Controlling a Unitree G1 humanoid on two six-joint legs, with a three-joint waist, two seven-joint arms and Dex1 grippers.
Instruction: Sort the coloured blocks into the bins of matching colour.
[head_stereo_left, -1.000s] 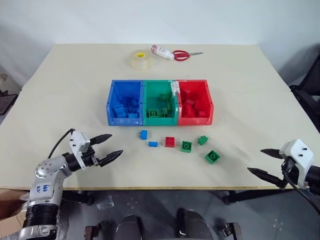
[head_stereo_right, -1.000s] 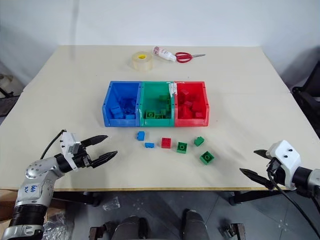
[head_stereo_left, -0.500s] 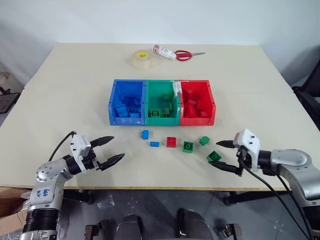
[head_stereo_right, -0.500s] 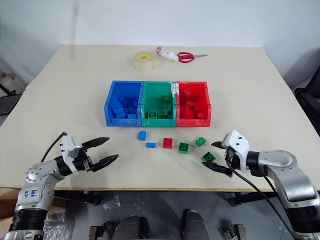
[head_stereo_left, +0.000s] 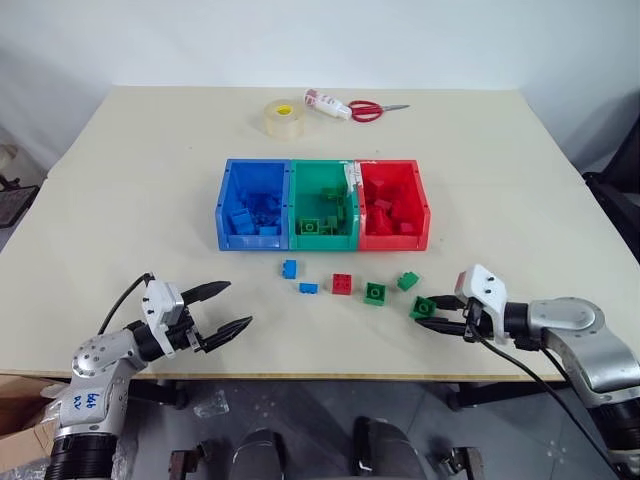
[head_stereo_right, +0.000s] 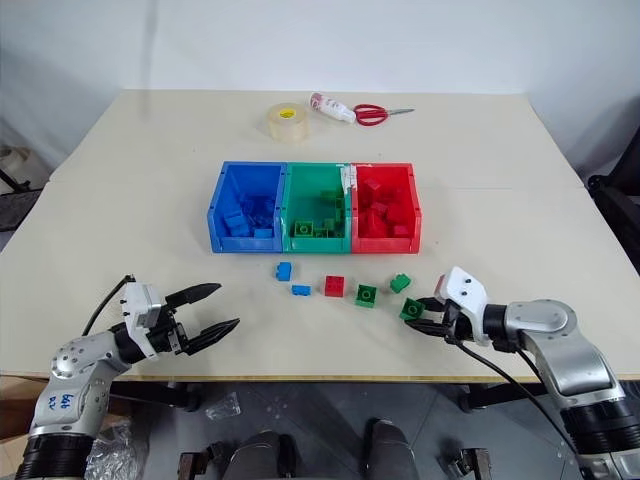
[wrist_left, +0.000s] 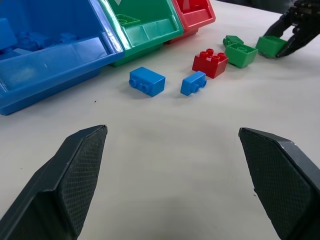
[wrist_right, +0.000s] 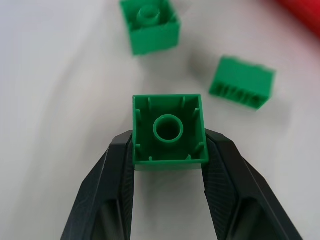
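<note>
While its fingers clamp a green block (wrist_right: 169, 131) on the worktop (head_stereo_left: 520, 180) in front of the red bin (head_stereo_left: 394, 205), right claw (head_stereo_left: 432, 314) has swung in from the right edge, left claw (head_stereo_left: 222, 309) spread wide, empty, near the front edge.

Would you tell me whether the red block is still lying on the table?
Yes, the red block lies on the table in front of the bins, untouched.
</note>
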